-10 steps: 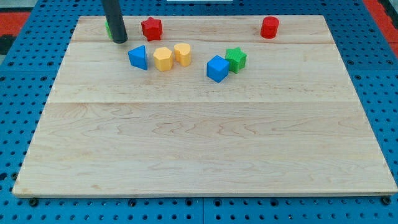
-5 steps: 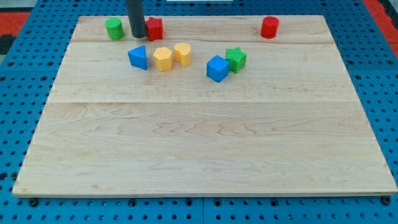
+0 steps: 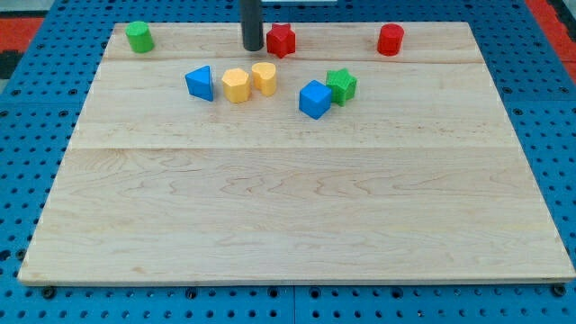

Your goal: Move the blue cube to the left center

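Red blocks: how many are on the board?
2. One red star-like block at the view's top, just right of my tip; one red cylinder toward the top right.

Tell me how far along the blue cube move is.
Nothing looks done: the blue cube sits right of centre near the view's top, touching the green star. My tip is up and left of it, just left of the red star. The whole push to left centre remains.

Blue pegboard [image 3: 558, 135] around wooden board [image 3: 297, 207]

The blue cube [image 3: 314, 99] sits flat, apparently turned corner-on, right of centre near the board's top edge.
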Tool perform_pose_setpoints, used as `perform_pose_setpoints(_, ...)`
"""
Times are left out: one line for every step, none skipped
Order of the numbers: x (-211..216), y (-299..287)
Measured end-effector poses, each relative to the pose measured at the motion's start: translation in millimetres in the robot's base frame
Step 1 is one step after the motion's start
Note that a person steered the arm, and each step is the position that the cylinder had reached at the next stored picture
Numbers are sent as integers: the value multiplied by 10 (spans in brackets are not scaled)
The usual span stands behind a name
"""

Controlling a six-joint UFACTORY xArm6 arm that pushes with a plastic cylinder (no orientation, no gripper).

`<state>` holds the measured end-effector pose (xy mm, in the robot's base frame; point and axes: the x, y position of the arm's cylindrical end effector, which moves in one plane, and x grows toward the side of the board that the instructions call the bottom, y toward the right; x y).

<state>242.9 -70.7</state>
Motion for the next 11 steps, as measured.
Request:
perform_pose_setpoints(-5, -62)
perform_pose_setpoints(-5, -68)
perform_pose_setpoints(59, -68)
perform_pose_setpoints(408, -37)
perform_pose_setpoints(726, -244)
perform_pose_setpoints(1059, -365)
perform_pose_setpoints(1473, 167)
perform_pose_setpoints(1937, 924)
perform_pose_setpoints(1821, 1649)
perform_pose_setpoints(1169, 1568)
perform_pose_setpoints(1063, 534)
